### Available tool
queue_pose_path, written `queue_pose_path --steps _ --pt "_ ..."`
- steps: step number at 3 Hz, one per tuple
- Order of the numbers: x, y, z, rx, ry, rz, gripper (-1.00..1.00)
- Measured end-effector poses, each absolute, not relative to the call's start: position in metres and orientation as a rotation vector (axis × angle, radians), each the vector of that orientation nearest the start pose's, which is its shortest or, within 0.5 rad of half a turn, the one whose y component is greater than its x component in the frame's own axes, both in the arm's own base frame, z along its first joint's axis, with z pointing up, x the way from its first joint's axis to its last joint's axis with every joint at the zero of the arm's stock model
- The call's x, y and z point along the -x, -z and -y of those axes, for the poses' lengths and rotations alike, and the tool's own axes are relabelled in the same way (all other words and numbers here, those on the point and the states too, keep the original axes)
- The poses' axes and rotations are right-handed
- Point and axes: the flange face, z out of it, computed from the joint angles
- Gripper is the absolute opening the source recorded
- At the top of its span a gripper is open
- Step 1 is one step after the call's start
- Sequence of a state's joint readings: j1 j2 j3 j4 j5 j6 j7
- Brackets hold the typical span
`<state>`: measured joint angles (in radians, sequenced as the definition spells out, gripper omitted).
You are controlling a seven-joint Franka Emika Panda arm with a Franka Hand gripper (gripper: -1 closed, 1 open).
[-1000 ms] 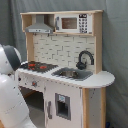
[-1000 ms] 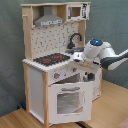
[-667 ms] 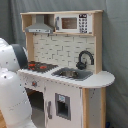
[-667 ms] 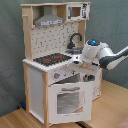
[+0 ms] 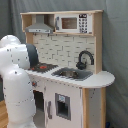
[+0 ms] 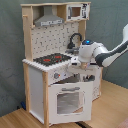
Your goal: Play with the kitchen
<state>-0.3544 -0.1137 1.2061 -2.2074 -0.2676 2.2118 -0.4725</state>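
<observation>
One white robot arm (image 6: 102, 52) reaches in from the second exterior view's right toward the kitchen (image 6: 55, 65), and its claw (image 6: 76, 62) sits low at the counter edge, just beside the hob (image 6: 51, 59). The claw is released. Behind the claw rises the black faucet (image 6: 75, 39); below it stands the windowed oven door (image 6: 67, 101). High above it hang the grey hood (image 6: 48, 20) and the microwave (image 6: 76, 11). In the first exterior view the arm's bulk (image 5: 17, 82) fills the first exterior view's left, beside the hob. No writing can be read anywhere.
</observation>
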Motion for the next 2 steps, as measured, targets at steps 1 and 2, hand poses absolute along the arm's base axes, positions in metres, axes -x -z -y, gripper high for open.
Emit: queue_pose_path --steps 1,2 --pt "-0.356 -0.388 -0.385 2.447 0.043 2.365 1.00" --pt "-0.366 -0.374 -0.374 2.341 -0.034 2.397 1.00"
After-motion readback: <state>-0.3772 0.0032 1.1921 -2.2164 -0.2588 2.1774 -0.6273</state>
